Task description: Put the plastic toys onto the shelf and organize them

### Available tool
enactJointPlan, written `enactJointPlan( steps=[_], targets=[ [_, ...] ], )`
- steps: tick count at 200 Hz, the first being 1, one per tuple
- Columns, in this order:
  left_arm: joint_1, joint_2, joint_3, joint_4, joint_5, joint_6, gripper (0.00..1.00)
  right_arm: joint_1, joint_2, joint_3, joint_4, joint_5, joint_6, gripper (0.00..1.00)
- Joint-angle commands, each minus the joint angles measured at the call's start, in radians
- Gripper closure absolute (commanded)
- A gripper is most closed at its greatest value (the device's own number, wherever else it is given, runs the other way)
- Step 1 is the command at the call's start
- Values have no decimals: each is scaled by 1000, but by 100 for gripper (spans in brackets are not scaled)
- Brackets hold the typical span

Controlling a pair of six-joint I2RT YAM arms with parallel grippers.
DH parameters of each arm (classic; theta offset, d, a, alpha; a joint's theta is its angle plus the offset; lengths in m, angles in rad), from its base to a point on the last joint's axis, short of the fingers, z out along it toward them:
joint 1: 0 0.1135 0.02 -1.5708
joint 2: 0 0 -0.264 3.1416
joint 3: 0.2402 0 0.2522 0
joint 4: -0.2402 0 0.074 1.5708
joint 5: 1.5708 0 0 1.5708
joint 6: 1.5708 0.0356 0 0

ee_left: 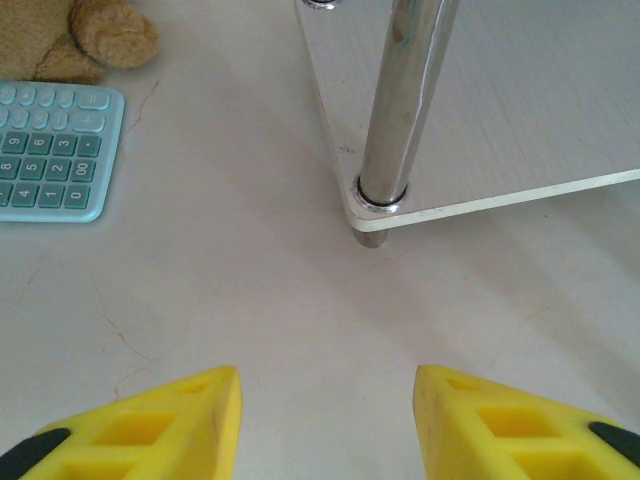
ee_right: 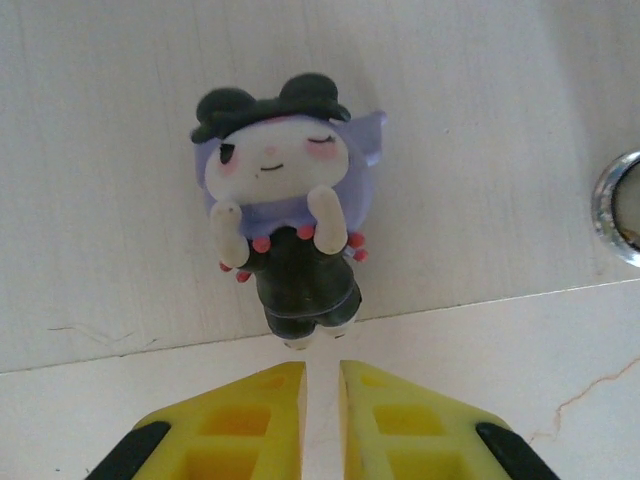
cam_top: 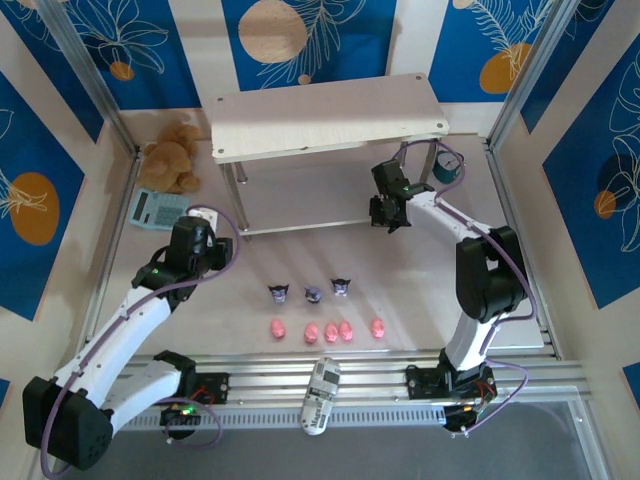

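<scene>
Right wrist view: a dark purple-and-white figurine [ee_right: 285, 210] rests on the lower board of the shelf [ee_right: 100, 150], its front toward the camera and its feet at the board's near edge. Just in front of it, not touching, the right gripper [ee_right: 320, 385] has its yellow fingers drawn almost together with nothing between them. A silver leg ring [ee_right: 622, 205] shows at the right.

From the top external camera, the shelf [cam_top: 325, 120] stands at the far side of the table [cam_top: 430, 300], with the right gripper [cam_top: 388, 215] at the front right of its lower board. On the table in front, three more figurines [cam_top: 313, 294] stand in a row. Five pink pigs [cam_top: 331, 331] lie in a second row just nearer the arms.

The left gripper [ee_left: 325, 420] hangs half open over bare tabletop, grasping nothing, near the shelf's front left leg [ee_left: 400, 100]. A teal calculator [ee_left: 55, 150] and a brown teddy bear [ee_left: 80, 35] lie to its left. A teal clock [cam_top: 448, 167] stands beside the shelf's right end, and a white device [cam_top: 321, 395] lies on the near rail. The walls are blue, with white leaves and orange discs.
</scene>
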Motion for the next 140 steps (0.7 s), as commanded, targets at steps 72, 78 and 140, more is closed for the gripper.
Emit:
enactJointPlan(
  steps=[72, 78, 140],
  targets=[
    [13, -12, 3, -19, -8, 3, 50, -16, 73, 65, -12, -27, 8, 83],
    [13, -12, 4, -20, -9, 4, 50, -18, 76, 69, -12, -25, 8, 83],
    [15, -8, 7, -21, -8, 5, 49, -13, 69, 77, -25, -31, 11, 82]
  ],
)
